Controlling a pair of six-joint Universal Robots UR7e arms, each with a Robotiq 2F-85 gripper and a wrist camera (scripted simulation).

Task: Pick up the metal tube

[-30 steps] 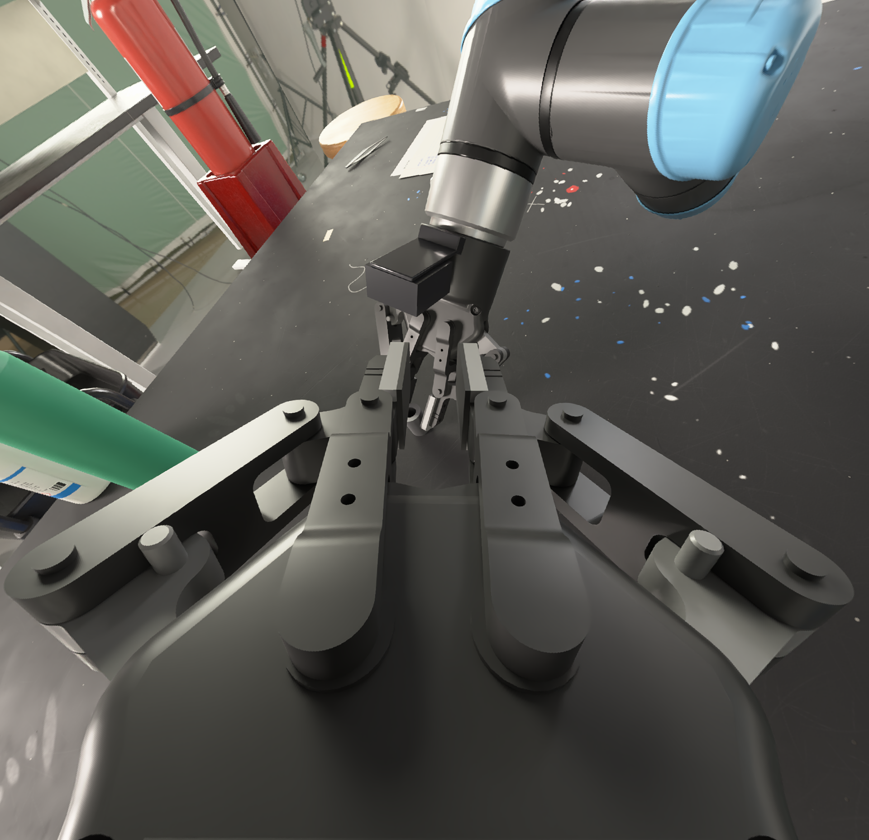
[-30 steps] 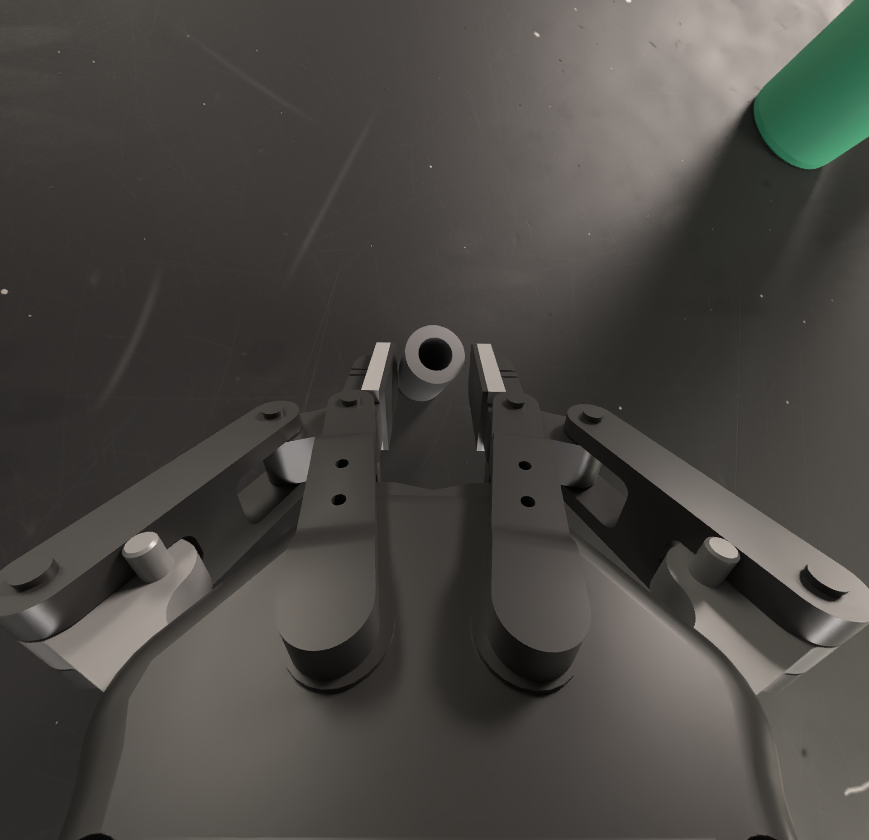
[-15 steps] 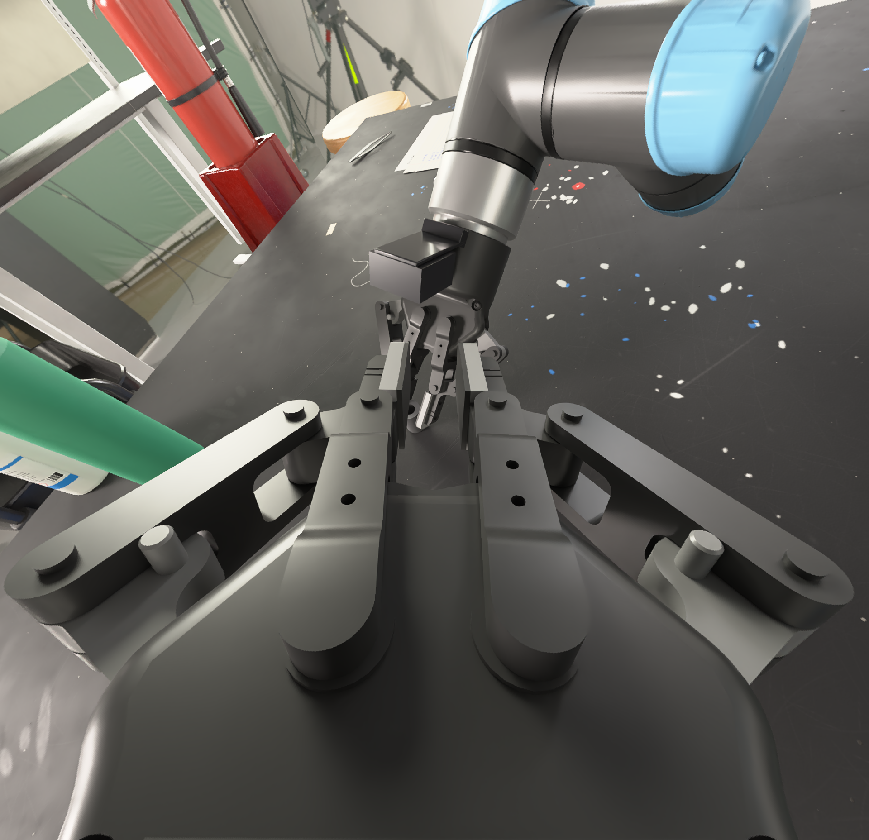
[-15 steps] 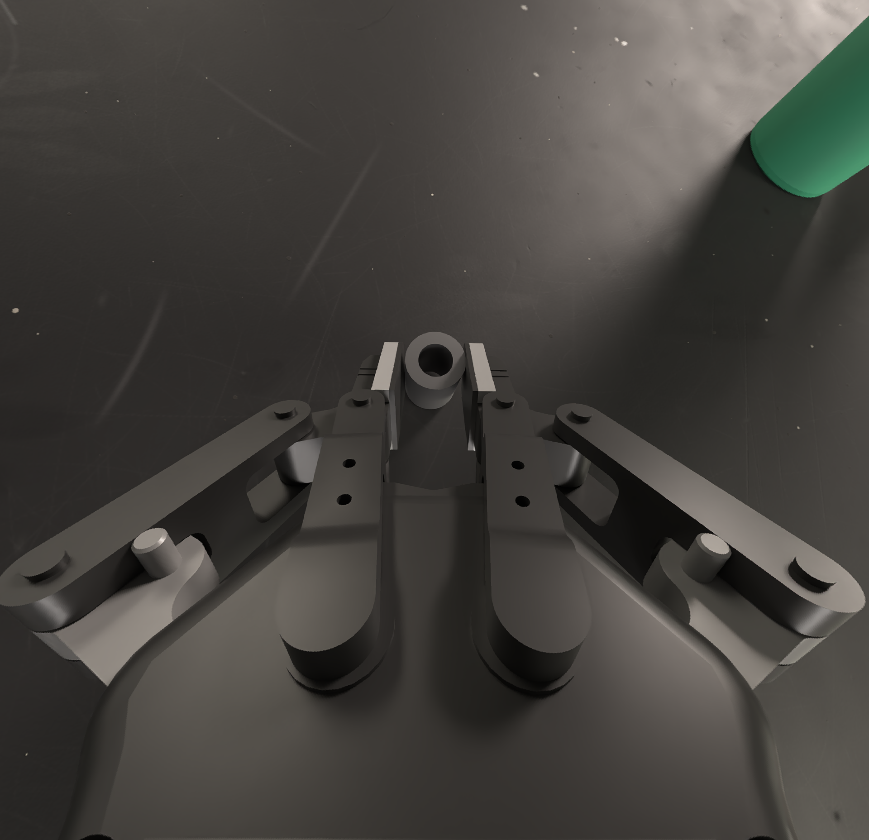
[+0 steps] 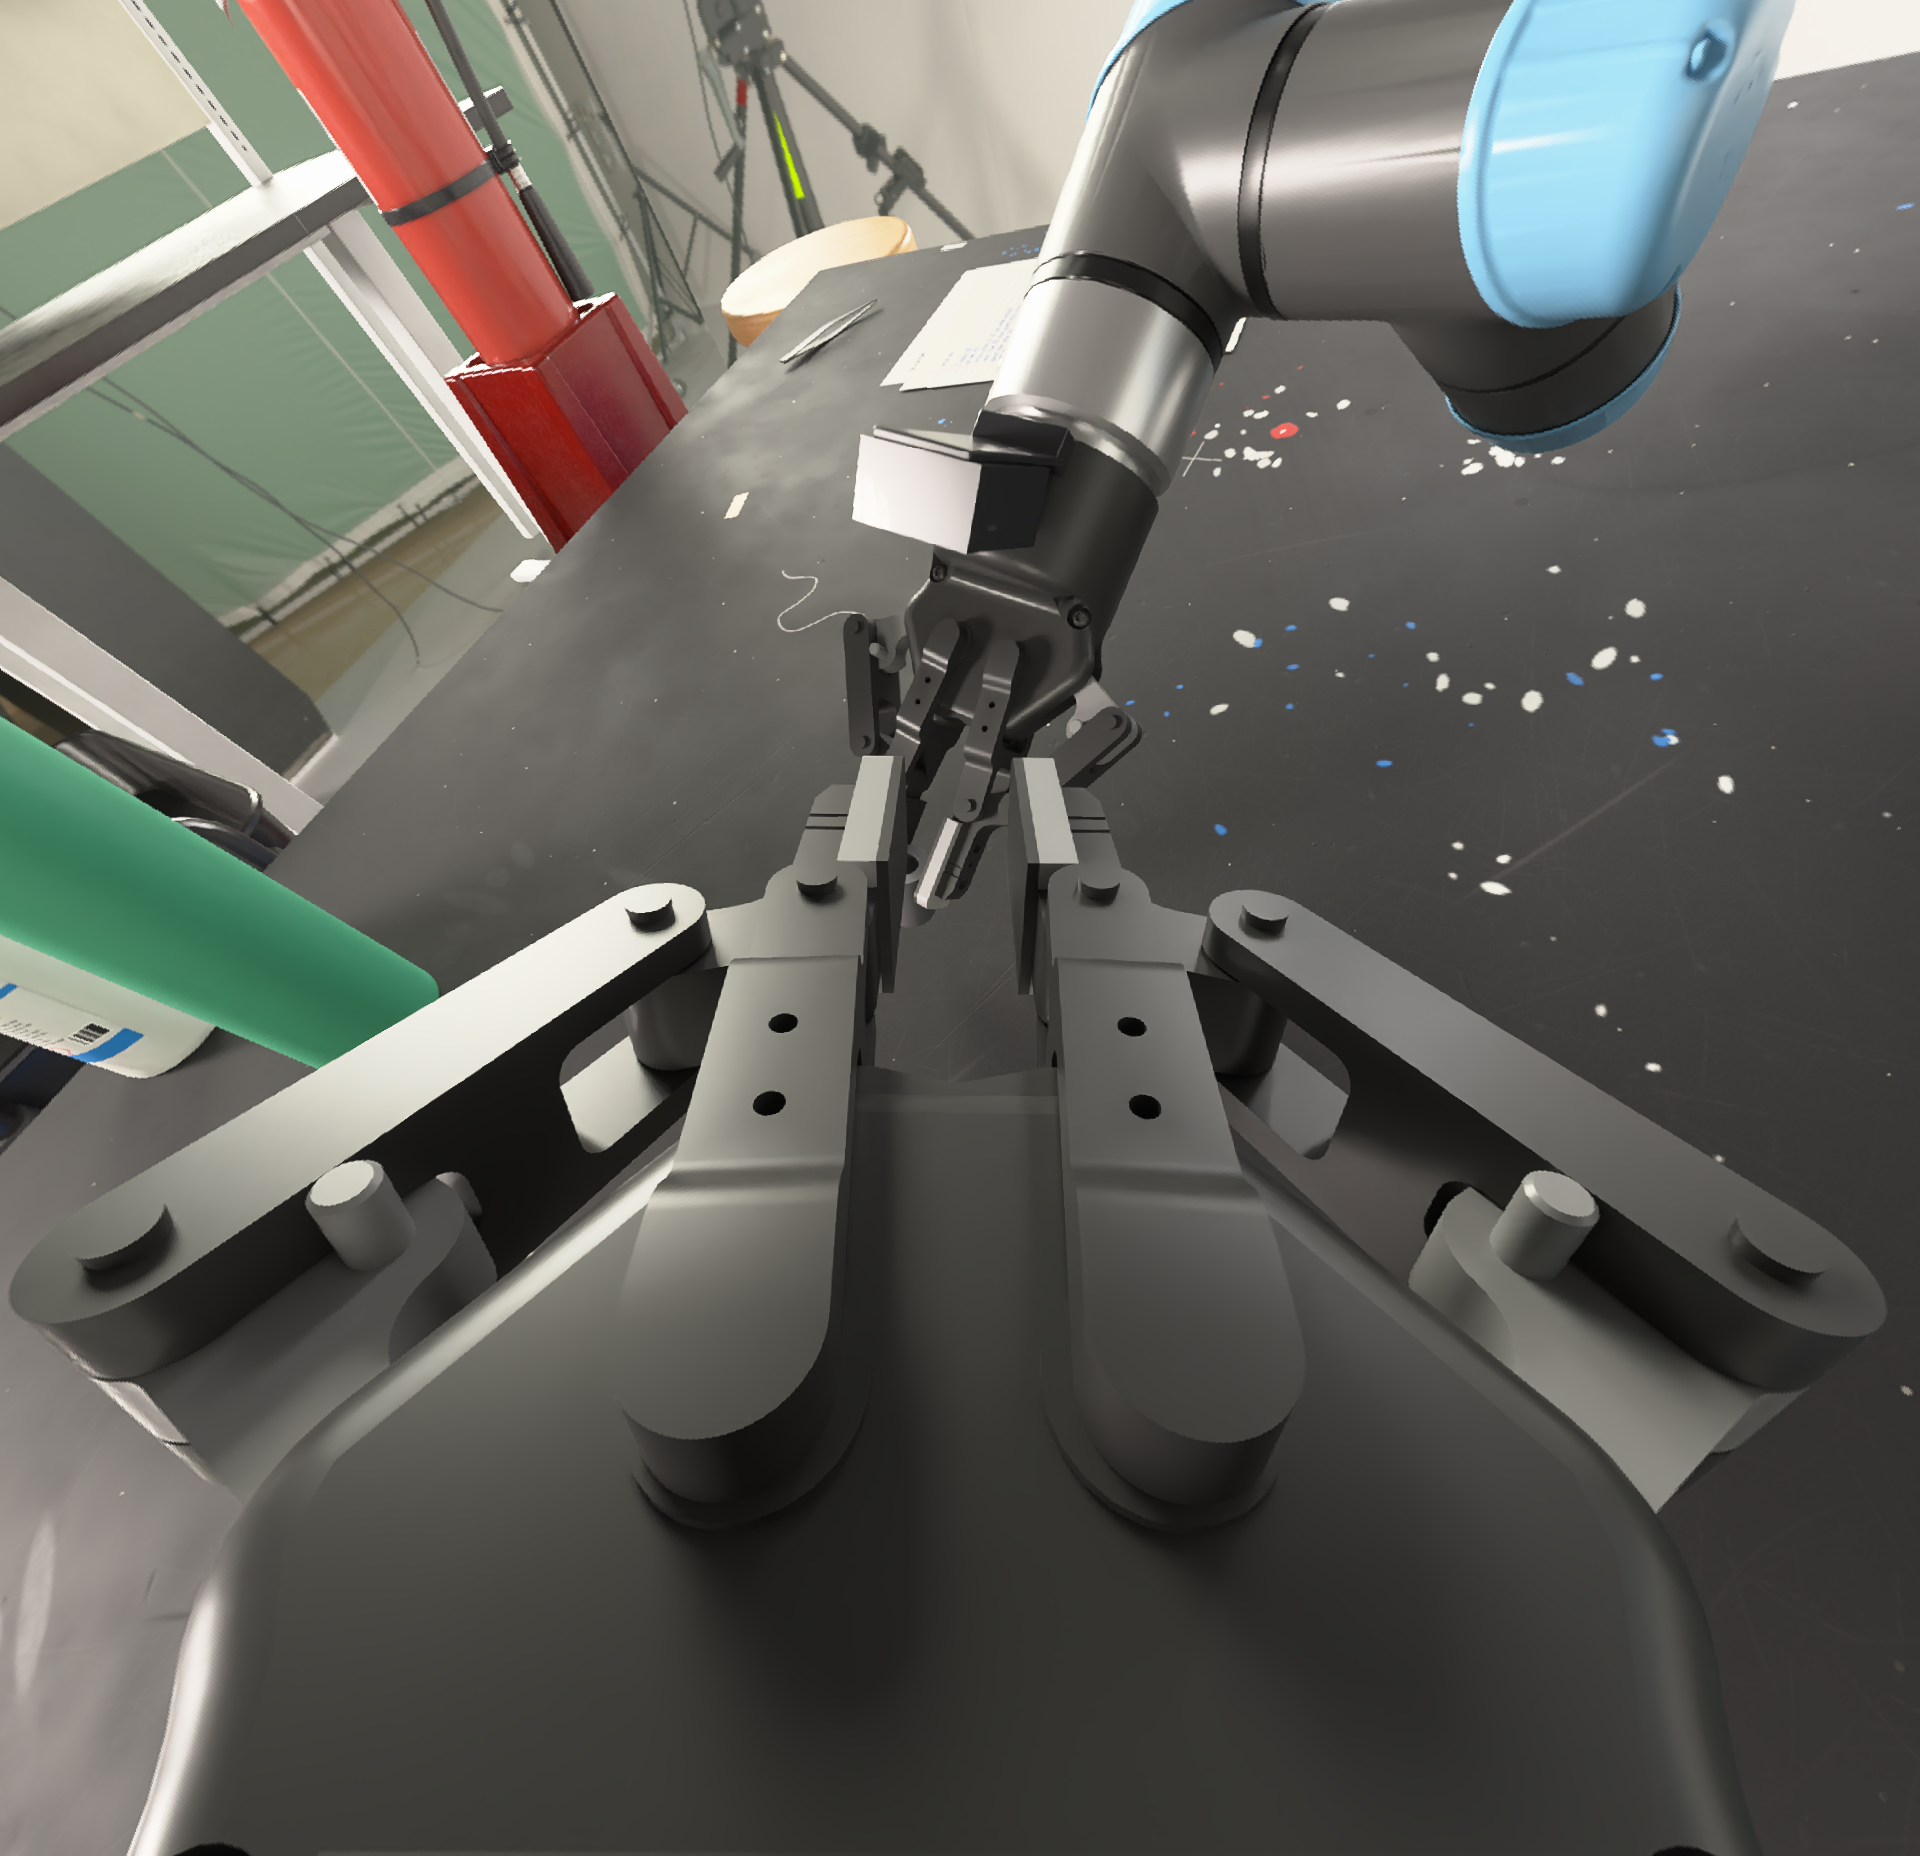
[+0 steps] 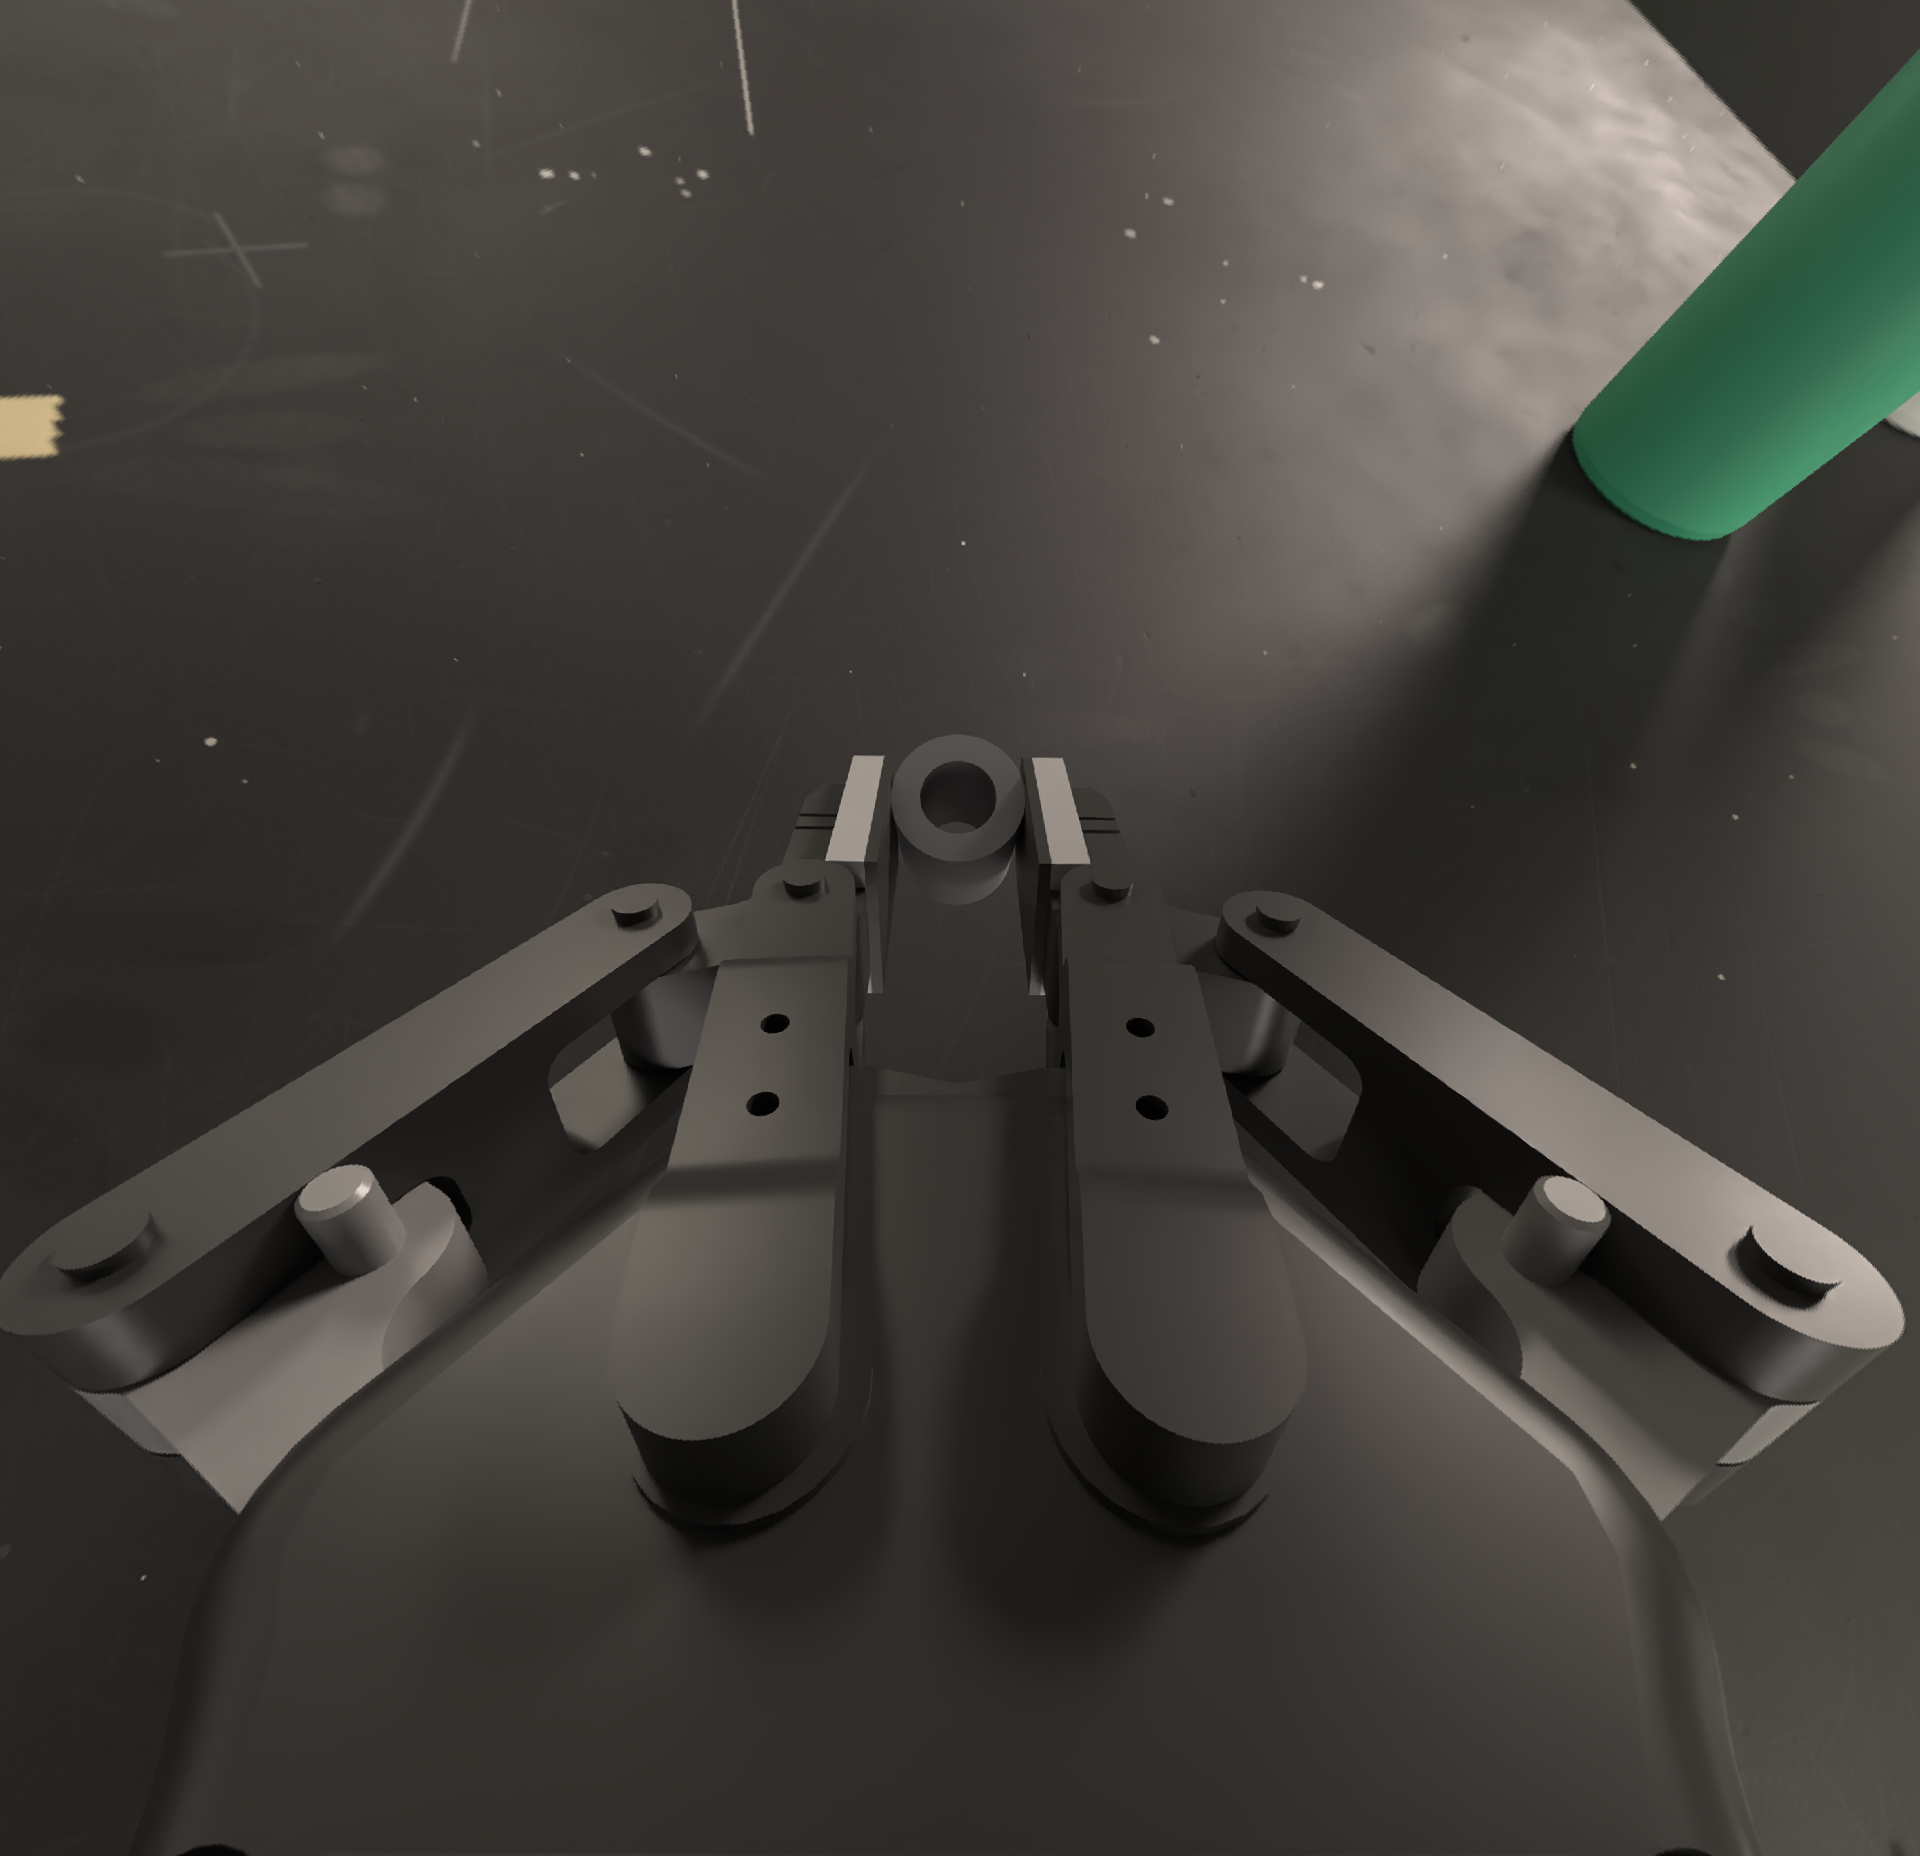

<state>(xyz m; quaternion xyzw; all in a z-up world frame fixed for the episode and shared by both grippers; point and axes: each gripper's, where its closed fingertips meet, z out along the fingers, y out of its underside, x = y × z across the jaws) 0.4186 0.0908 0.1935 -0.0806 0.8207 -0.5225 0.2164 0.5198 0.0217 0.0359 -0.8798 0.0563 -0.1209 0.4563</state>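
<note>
No words clear enough to read. Tiny print on a white paper (image 5: pixel 956 346) far past the fingers (image 5: pixel 868 809). Small label with bar lines (image 5: pixel 94 1027) to their left, under the green roll (image 5: pixel 187 913).

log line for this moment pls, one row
right pincer: shut on metal tube | tube: off table | left pincer: part open, empty | green cylinder: untouched

The surface (image 6: pixel 623 456) is matt black, flecked with white and blue paint spots; the metal tube (image 6: pixel 956 804) is dull grey. The cylinder (image 6: pixel 1756 383) at far right is green; the fire extinguisher (image 5: pixel 416 154) is red.
</note>
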